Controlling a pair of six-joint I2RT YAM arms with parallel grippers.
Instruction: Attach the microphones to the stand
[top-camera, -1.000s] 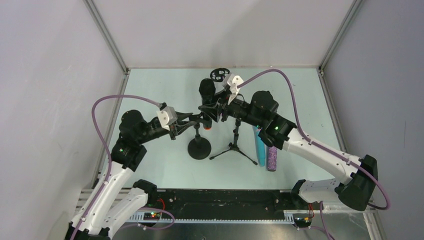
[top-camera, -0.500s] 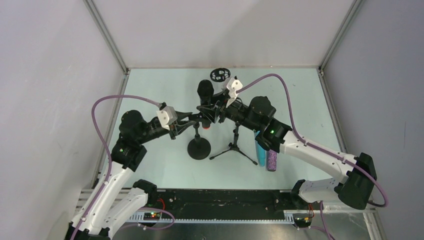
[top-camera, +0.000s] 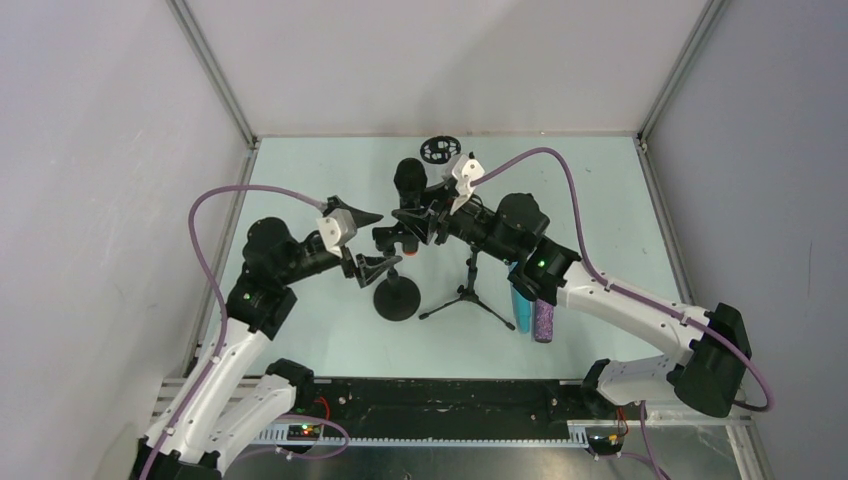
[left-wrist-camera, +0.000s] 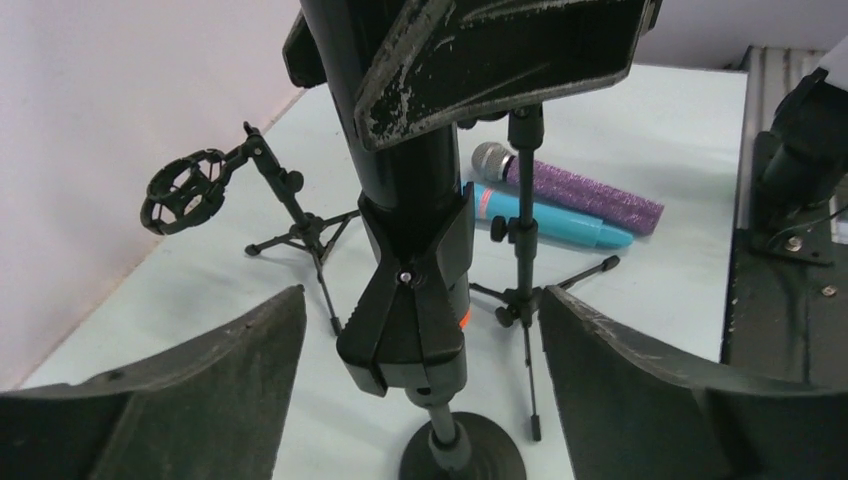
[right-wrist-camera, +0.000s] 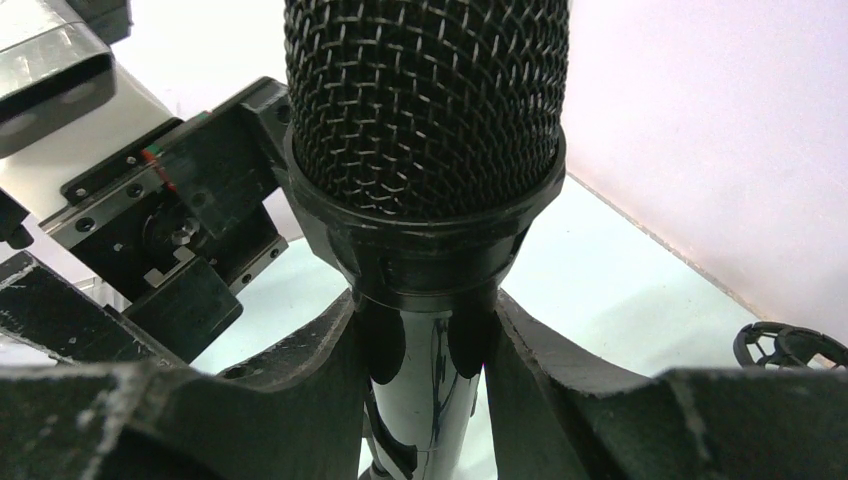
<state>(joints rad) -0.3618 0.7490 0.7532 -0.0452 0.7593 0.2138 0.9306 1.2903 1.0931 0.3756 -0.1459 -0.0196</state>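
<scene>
Top view, right gripper (top-camera: 418, 215): clamped on the black microphone (top-camera: 408, 178) at frame centre, just below its head.
Top view, left gripper (top-camera: 388, 238): jaws spread wide either side of the clip stand (top-camera: 397, 297), not touching it.
Top view, other microphones: the cyan microphone (top-camera: 519, 300) and purple microphone (top-camera: 544, 320) lie side by side right of centre, beside the tripod stand (top-camera: 468, 290).
Left wrist view, black microphone: upright in the clip (left-wrist-camera: 412, 300), its orange end showing below. The left fingers (left-wrist-camera: 200, 400) sit apart at the lower corners.
Right wrist view, black microphone: its mesh head (right-wrist-camera: 425, 100) fills the top. The right fingers (right-wrist-camera: 300, 400) press the body from both sides.
</scene>
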